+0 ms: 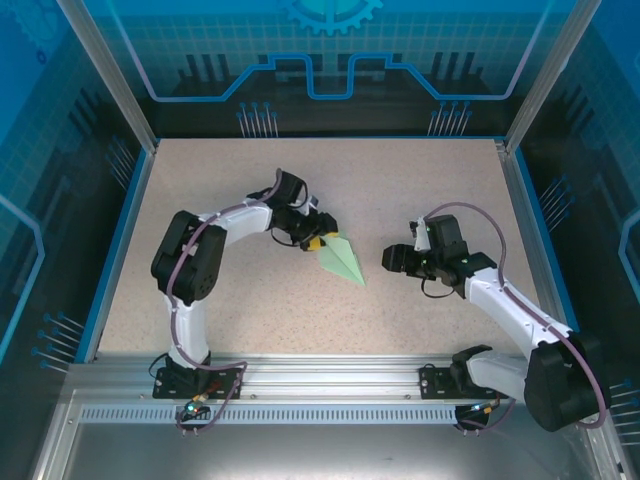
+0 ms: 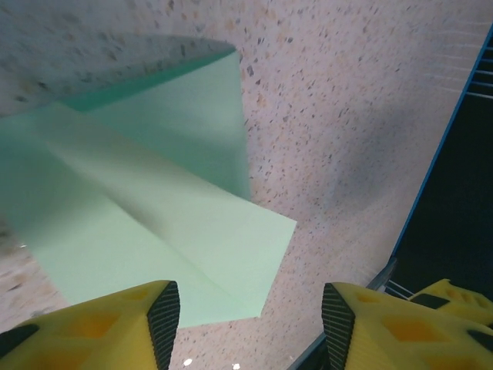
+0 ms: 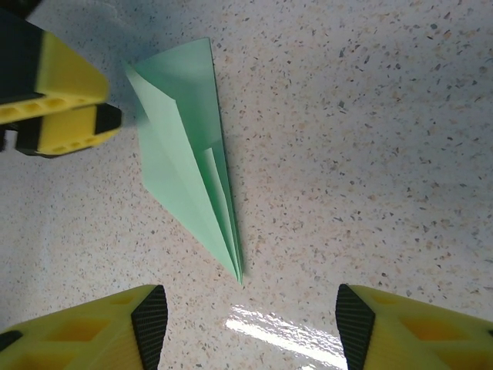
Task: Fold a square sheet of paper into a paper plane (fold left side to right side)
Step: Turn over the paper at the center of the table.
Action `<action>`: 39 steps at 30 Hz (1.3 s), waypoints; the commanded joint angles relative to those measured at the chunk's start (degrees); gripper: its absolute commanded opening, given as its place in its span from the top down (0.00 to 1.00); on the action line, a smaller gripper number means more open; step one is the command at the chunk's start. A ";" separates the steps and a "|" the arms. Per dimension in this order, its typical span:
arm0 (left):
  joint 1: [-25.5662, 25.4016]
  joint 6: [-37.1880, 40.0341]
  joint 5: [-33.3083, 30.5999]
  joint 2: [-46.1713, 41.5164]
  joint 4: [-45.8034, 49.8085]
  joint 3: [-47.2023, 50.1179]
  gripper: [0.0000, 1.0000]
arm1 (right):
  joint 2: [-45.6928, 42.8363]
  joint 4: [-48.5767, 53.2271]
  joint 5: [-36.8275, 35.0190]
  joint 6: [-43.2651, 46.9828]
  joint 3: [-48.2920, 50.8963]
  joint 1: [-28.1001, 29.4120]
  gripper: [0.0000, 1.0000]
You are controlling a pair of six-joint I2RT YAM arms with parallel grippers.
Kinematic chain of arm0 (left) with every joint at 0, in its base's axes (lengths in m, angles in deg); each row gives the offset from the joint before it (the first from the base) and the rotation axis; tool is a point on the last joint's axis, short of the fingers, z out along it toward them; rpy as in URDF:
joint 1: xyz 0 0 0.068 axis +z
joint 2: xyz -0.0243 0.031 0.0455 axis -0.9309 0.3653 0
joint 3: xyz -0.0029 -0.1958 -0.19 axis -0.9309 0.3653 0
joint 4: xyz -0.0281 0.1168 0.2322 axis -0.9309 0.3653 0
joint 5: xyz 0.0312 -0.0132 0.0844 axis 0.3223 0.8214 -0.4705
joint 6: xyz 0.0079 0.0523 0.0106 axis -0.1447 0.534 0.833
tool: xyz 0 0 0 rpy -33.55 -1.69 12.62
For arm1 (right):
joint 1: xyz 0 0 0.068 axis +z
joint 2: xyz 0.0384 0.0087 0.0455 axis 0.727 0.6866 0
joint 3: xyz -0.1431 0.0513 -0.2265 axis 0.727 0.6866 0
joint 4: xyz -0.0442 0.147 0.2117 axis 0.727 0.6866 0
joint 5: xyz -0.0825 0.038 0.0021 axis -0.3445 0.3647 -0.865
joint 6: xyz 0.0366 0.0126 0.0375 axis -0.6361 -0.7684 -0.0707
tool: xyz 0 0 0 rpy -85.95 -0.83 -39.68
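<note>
Paper plane (image 1: 342, 258) is seen flat mid-table (image 1: 250, 310), a dart w/ centre crease, tip toward near-right. L gripper (image 1: 314, 241) is at the wide tail, jaws parted, nothing held; paper contact prob. none, hard to tell. R gripper (image 1: 392, 258) is near the tip, parted, empty. Folding looks unfinished. L gripper should go on to the paper to fold the left side over to the right.

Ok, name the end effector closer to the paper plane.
The left end effector: it sits at the paper plane's wide end; the right end effector stands clear of it.
</note>
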 commanded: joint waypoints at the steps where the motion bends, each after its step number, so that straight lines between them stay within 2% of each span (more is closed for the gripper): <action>1: -0.81 -2.14 0.79 2.68 -2.44 -1.38 0.45 | -1.25 -1.30 1.05 -0.69 0.80 -0.75 0.37; 5: -1.32 -2.06 0.32 4.29 -2.01 -1.95 0.46 | -1.53 -0.69 0.83 -0.52 0.91 -0.89 0.37; 12: -1.42 -0.97 -1.71 1.93 0.61 -0.75 0.44 | -1.47 -0.77 0.82 -0.51 0.90 -1.08 0.37; 18: -1.96 -2.97 -0.21 4.63 -2.32 -0.54 0.45 | -1.25 -0.55 1.00 -0.16 0.78 -1.17 0.37; 32: -3.07 -2.25 0.70 7.21 -1.31 -5.99 0.62 | -0.68 -0.66 1.52 0.08 0.82 -1.58 0.37; 36: -3.09 -1.75 0.53 6.28 -0.88 -6.17 0.72 | -0.78 -1.84 2.51 -0.65 1.16 -2.33 0.36; 39: -3.06 -1.33 0.35 5.38 -0.51 -6.54 0.79 | -1.40 -5.05 6.39 -2.27 2.10 -3.94 0.36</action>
